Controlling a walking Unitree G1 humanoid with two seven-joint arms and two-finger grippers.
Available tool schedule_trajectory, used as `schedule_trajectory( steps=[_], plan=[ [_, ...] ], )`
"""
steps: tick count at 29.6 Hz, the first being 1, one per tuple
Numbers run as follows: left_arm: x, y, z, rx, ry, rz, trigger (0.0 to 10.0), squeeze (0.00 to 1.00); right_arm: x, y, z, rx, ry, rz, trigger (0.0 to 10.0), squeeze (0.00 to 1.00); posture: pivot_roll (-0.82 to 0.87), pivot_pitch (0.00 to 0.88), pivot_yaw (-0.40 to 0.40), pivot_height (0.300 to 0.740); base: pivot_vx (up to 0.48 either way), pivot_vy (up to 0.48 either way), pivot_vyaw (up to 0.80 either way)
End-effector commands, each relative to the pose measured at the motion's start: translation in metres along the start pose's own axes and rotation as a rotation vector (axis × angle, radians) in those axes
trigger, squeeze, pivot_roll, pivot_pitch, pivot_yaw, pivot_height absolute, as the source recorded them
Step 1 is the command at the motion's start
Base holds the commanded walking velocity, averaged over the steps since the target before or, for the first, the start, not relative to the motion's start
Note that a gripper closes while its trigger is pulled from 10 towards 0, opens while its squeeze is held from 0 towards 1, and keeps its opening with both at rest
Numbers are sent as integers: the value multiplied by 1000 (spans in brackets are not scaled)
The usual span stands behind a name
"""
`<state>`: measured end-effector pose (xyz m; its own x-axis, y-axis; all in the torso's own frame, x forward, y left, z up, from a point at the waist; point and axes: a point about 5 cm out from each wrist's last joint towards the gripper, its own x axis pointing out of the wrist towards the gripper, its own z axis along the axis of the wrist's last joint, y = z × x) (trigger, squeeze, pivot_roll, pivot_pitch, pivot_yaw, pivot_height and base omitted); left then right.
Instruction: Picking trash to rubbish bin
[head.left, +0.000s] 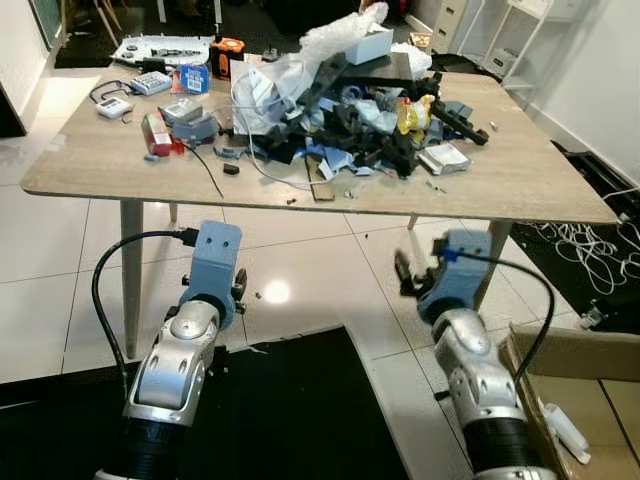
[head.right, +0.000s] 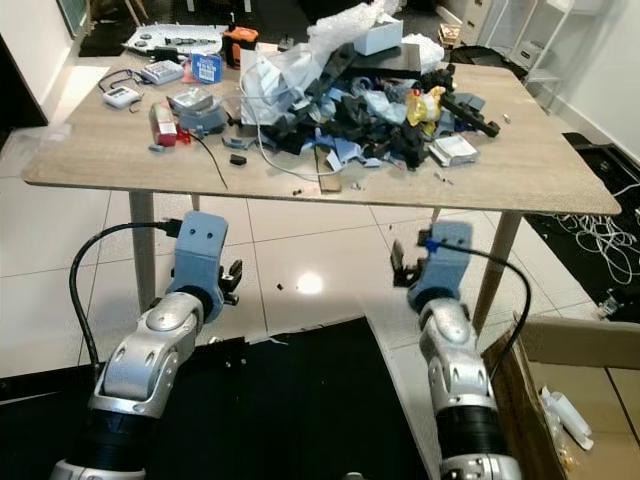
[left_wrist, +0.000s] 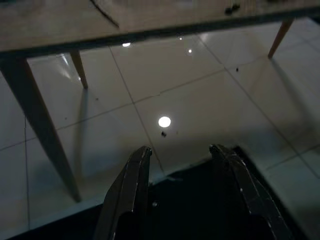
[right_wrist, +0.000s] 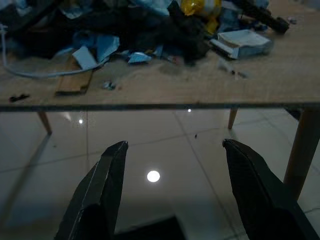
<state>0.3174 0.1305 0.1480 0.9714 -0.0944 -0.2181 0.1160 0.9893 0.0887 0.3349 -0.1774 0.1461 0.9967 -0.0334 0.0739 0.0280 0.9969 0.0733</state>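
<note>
1. Right now I see the trash pile (head.left: 340, 120) heaped mid-table, well back from the near edge of the wooden table (head.left: 530, 185).
2. My left gripper (left_wrist: 182, 152) hangs just out past that edge over white tiles, fingers apart and holding nothing.
3. My right gripper (right_wrist: 172, 147) sits just in front of the edge, fingers wide apart, empty.
4. Open tile floor (head.left: 330, 265) lies between the table legs; a cardboard box (head.left: 585, 385) stands close by my right arm.

One table (head.left: 560, 185), two claws (right_wrist: 172, 197)

Silver arms, blue wrists, blk cables.
</note>
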Motion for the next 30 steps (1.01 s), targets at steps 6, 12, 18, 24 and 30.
schedule_trajectory(
  steps=[6,12,18,24,30],
  plan=[
    [0,-8,2,0,-15,-40,10000,0,2,-1,8,-8,-24,-8,10000,0,109,103,-57,740,284,0,0],
    [1,-6,4,8,-20,-38,10000,0,3,4,7,-14,-21,13,10000,0,112,101,-54,740,266,0,0],
    [0,-7,6,7,-29,-49,10000,0,3,5,9,-9,-26,12,10000,0,115,84,-50,740,256,0,0],
    [1,-8,8,-5,-41,-59,10000,0,4,3,12,-11,-36,14,10000,0,112,70,-51,740,265,0,0],
    [1,-8,9,-6,-45,-62,10000,0,4,4,12,-11,-37,15,10000,0,111,57,-46,740,285,0,0]
  ],
)
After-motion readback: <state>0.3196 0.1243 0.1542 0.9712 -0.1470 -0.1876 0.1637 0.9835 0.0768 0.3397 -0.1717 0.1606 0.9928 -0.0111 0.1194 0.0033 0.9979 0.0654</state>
